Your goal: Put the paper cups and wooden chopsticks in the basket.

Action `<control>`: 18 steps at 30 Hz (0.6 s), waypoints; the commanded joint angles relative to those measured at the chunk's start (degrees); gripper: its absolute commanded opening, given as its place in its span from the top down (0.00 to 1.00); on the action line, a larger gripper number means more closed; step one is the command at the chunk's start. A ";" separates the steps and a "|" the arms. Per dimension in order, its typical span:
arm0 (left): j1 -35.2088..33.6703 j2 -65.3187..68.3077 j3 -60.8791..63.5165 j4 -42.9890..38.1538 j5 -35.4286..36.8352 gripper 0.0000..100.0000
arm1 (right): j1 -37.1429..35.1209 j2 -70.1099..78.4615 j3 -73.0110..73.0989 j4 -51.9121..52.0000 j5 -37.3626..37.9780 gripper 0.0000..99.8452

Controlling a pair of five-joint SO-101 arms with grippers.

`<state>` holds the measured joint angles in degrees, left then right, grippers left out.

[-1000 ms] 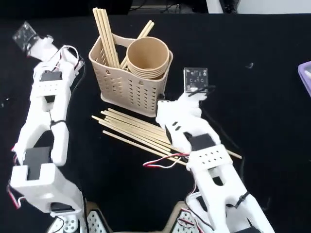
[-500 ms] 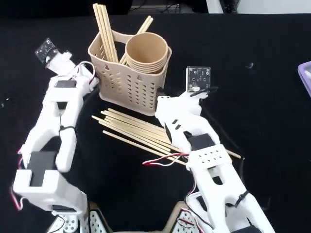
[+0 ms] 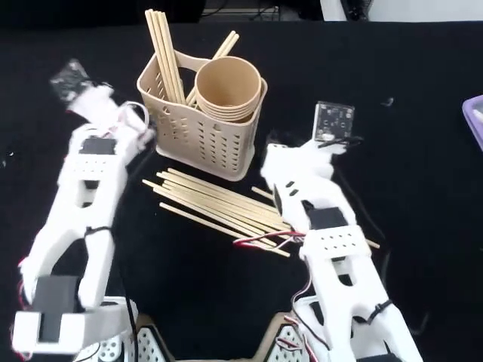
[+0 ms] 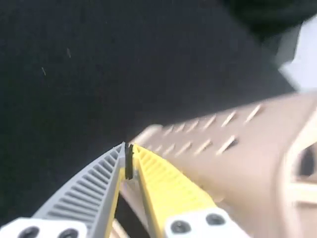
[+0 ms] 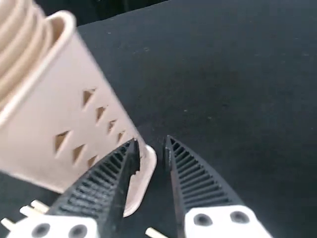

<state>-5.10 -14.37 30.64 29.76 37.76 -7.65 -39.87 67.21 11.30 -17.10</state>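
Note:
The beige basket point(image 3: 198, 130) stands at the back middle of the table. Stacked paper cups point(image 3: 229, 84) and a few upright wooden chopsticks point(image 3: 161, 54) sit inside it. Several more chopsticks point(image 3: 219, 207) lie flat on the black table in front of it. My left gripper point(image 3: 146, 132) is against the basket's left wall point(image 4: 233, 144), its grey and yellow fingers point(image 4: 148, 173) pressed together. My right gripper point(image 3: 266, 151) is at the basket's front right corner, slightly open. A bottom corner of the basket point(image 5: 141, 178) lies below its black fingers point(image 5: 193, 173).
A purple object point(image 3: 475, 117) shows at the table's right edge. The right arm's body lies over the right ends of the flat chopsticks. Black table point(image 3: 407, 173) stretches open to the right of the basket.
The left arm swung in to the basket's left side. The right arm shifted to the right, a little away from the basket. The basket stayed in place.

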 commanded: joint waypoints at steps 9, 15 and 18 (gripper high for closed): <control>-3.82 -20.75 -16.57 14.24 -19.96 0.79 | 2.81 0.04 3.30 1.49 -0.35 0.90; 1.98 -5.27 -38.29 26.37 -33.14 0.81 | 3.16 0.04 4.09 1.67 -0.35 0.90; 3.74 4.75 -50.24 33.23 -37.01 0.81 | 2.90 0.04 5.41 1.41 -0.35 0.90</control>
<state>-3.43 -17.01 -5.49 57.54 4.53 -5.36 -39.87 72.22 12.62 -17.10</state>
